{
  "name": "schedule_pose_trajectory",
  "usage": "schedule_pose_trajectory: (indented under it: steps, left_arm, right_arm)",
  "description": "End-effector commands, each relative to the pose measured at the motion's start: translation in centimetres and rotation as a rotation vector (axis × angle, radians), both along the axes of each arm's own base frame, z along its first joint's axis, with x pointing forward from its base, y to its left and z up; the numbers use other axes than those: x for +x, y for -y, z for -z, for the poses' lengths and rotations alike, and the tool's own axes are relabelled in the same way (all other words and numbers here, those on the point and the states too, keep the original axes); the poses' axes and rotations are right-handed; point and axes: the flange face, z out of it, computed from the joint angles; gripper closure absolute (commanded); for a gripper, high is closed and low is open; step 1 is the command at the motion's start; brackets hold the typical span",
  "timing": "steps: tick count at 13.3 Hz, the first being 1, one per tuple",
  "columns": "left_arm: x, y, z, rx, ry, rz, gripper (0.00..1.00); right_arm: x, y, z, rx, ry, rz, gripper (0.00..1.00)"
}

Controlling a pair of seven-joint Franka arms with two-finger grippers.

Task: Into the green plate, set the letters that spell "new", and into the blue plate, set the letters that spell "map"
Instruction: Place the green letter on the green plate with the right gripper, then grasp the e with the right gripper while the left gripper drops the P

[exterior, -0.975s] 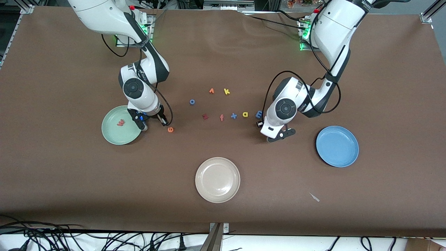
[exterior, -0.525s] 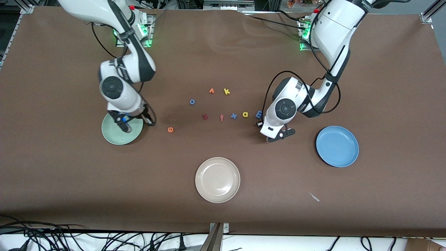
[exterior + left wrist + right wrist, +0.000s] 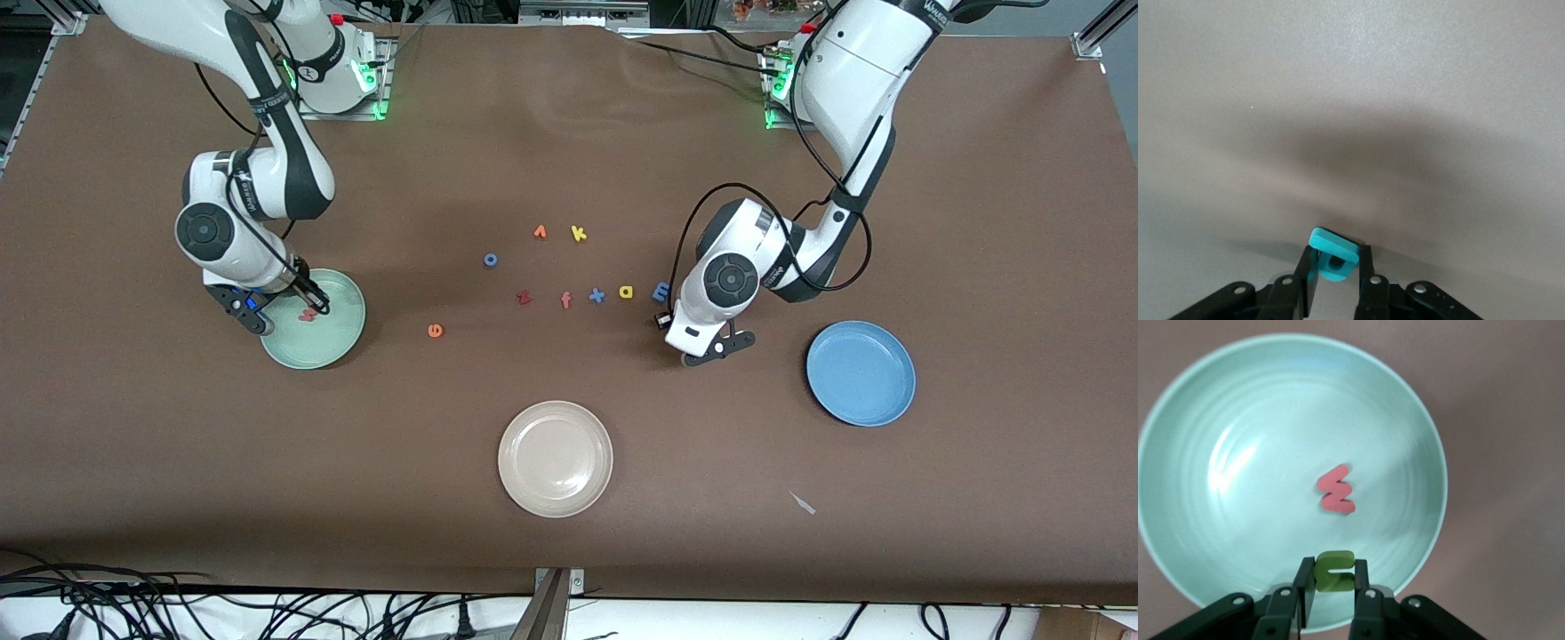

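Note:
My right gripper (image 3: pixel 1333 572) is shut on the green n (image 3: pixel 1335 571) and hangs over the rim of the green plate (image 3: pixel 1238 420). The reddish-pink w (image 3: pixel 1337 489) lies in the middle of that plate (image 3: pixel 348 300). My left gripper (image 3: pixel 1333 257) is shut on the teal p (image 3: pixel 1333 253), low over bare table beside the blue m (image 3: pixel 661 290). The yellow a (image 3: pixel 626 291) lies next to the m. The orange e (image 3: pixel 435 331) lies alone between the green plate and the letter row. The blue plate (image 3: pixel 861 373) holds nothing.
A blue x (image 3: pixel 597 295), salmon f (image 3: pixel 565 300) and dark red z (image 3: pixel 524 298) continue the row. A yellow k (image 3: pixel 579 234), an orange letter (image 3: pixel 540 232) and a blue o (image 3: pixel 490 260) lie farther from the camera. A beige plate (image 3: pixel 556 458) sits nearest the camera.
My right arm swung from beside the orange e toward its own end of the table and now holds its gripper over the green plate. The left arm stayed almost still.

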Motion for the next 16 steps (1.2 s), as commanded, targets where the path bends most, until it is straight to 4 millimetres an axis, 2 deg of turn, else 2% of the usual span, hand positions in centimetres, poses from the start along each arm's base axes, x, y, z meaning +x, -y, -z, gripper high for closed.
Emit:
schedule_pose_trajectory:
  steps: [1, 2, 4, 6, 8, 10, 11, 13, 14, 16]
  left_arm:
    - [1.3, 0.4, -1.6, -0.005, -0.020, -0.004, 0.80]
    - [2.0, 0.3, -2.9, 0.003, -0.041, 0.024, 0.81]
    - [3.8, -2.4, -4.3, -0.012, -0.091, 0.134, 0.81]
    - [4.7, -5.3, -5.7, -0.035, -0.111, 0.262, 0.81]
    - [5.2, -9.1, -6.6, -0.048, -0.166, 0.377, 0.81]
    - [6.7, -13.7, -7.2, -0.018, -0.157, 0.476, 0.81]
    - [7.2, -15.6, -7.2, 0.003, -0.157, 0.514, 0.81]
    - [8.0, -19.3, -7.0, 0.039, -0.162, 0.606, 0.81]
    - [8.3, -20.8, -6.7, 0.040, -0.169, 0.653, 0.80]
    - [9.0, -24.0, -6.2, 0.024, -0.163, 0.718, 0.77]
  right_arm:
    - [-0.9, 0.0, 0.4, 0.015, 0.017, -0.011, 0.01]
    - [-0.8, -0.1, 0.2, 0.017, 0.020, -0.011, 0.00]
    - [-0.4, -1.0, -0.6, 0.023, 0.037, -0.016, 0.00]
    - [1.2, -3.9, -2.7, 0.041, 0.083, -0.019, 0.00]
    - [3.3, -9.1, -5.1, 0.059, 0.109, 0.023, 0.00]
    - [5.2, -14.0, -5.6, 0.067, 0.121, 0.111, 0.00]
    - [5.9, -15.9, -5.3, 0.071, 0.131, 0.153, 0.00]
    - [6.4, -18.9, -3.0, 0.058, 0.127, 0.224, 0.00]
    - [6.4, -19.7, -1.3, 0.049, 0.121, 0.250, 0.01]
    - [6.7, -19.9, 0.0, 0.056, 0.137, 0.273, 0.01]
